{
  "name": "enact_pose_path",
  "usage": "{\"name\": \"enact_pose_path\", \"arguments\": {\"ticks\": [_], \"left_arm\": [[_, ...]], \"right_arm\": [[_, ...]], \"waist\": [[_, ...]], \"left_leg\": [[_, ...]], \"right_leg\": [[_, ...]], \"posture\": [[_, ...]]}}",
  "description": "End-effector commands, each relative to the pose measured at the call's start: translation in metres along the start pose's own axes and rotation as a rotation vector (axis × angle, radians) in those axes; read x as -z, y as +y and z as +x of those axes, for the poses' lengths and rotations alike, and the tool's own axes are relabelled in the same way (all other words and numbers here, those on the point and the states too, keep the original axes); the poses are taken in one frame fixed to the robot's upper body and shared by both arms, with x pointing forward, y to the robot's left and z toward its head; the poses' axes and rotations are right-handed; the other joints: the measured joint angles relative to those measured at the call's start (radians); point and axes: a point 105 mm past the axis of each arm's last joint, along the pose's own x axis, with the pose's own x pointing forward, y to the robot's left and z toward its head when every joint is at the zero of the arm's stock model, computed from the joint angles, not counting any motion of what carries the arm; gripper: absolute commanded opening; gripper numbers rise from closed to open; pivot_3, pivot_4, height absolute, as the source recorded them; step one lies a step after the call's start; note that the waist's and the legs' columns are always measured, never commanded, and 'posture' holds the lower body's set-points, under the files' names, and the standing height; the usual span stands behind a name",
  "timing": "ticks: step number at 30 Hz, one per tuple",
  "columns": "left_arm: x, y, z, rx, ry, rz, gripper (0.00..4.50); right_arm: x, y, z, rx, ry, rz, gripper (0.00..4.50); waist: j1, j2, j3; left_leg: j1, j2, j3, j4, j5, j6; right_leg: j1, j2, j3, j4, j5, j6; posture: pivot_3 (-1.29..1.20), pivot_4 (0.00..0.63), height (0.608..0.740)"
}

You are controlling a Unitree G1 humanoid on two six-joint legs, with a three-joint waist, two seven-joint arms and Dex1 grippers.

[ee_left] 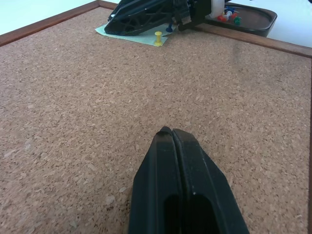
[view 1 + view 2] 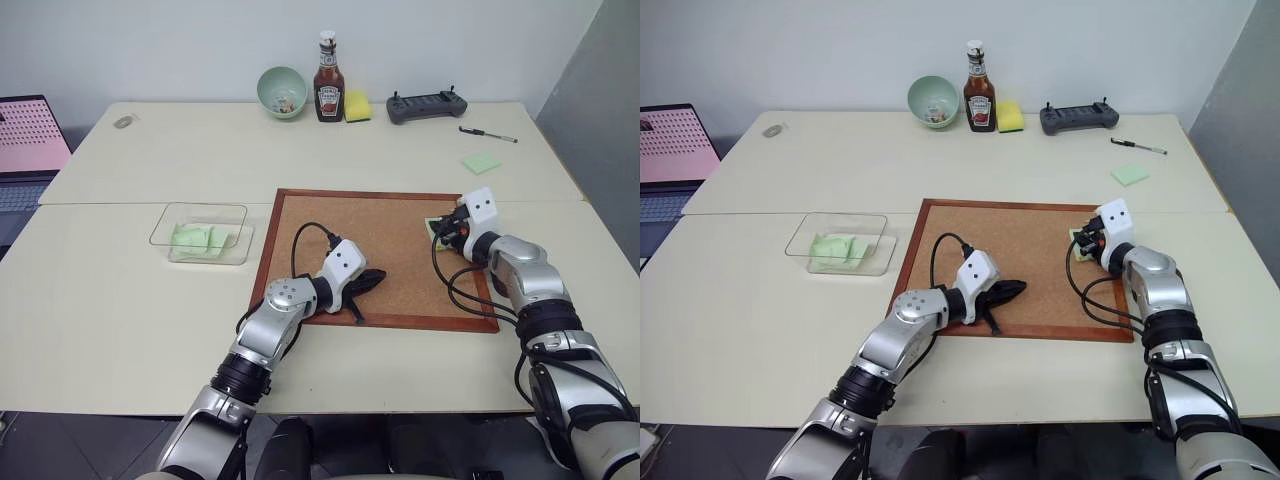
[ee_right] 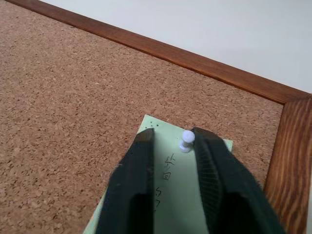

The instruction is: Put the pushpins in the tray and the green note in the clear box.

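At the far right corner of the cork board [image 2: 375, 255], the right pincer [image 3: 170, 141] sits nearly closed around a white pin [image 3: 186, 140] in the green note [image 3: 178, 190], and next should pinch it and pull straight up, while the left pincer [image 1: 171, 134] rests shut and empty.

Green note [image 3: 183, 183]: pale, flat on cork board near its far right corner, handwriting on it, pinned by white pushpin [image 3: 186, 141] and yellow pushpin [image 1: 158, 37].
Tray [image 1: 258, 19]: dark brown, just off board's edge, holds red, green pushpins [image 1: 229, 18].
Clear box [image 2: 232, 215]: left of board, crumpled green papers inside.

ketchup bottle [image 2: 329, 92] beside bowl [image 2: 282, 92] and sponge [image 2: 357, 106].
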Motion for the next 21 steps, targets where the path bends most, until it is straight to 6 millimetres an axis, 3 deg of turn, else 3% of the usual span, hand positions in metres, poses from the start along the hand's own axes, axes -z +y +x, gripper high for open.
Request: {"name": "enact_pose_path", "arguments": {"ticks": [1,2,21], "left_arm": [[0.009,-0.012,0.003,0.042,0.027,-0.022,0.00],[0.009,-0.013,0.003,0.042,0.027,-0.022,0.00],[0.014,-0.015,0.003,0.041,0.052,-0.019,0.00]], "right_arm": [[-0.020,-0.008,-0.002,0.021,-0.063,-0.021,0.24],[-0.020,-0.008,-0.002,0.022,-0.065,-0.021,0.02],[-0.042,-0.003,-0.006,0.015,-0.160,0.016,0.02]], "waist": [[0.000,0.000,0.000],[0.000,0.000,0.000],[-0.001,0.000,0.000]], "left_leg": [[0.000,0.000,0.000,0.000,0.000,0.000],[0.000,0.000,0.000,0.000,0.000,0.000],[0.000,0.000,0.000,0.000,0.000,0.000]], "right_leg": [[0.000,0.000,0.000,0.000,0.000,0.000],[0.000,0.000,0.000,0.000,0.000,0.000],[0.000,0.000,0.000,0.000,0.000,0.000]], "posture": [[0.00,0.150,0.740],[0.00,0.150,0.740],[0.00,0.150,0.740]]}}
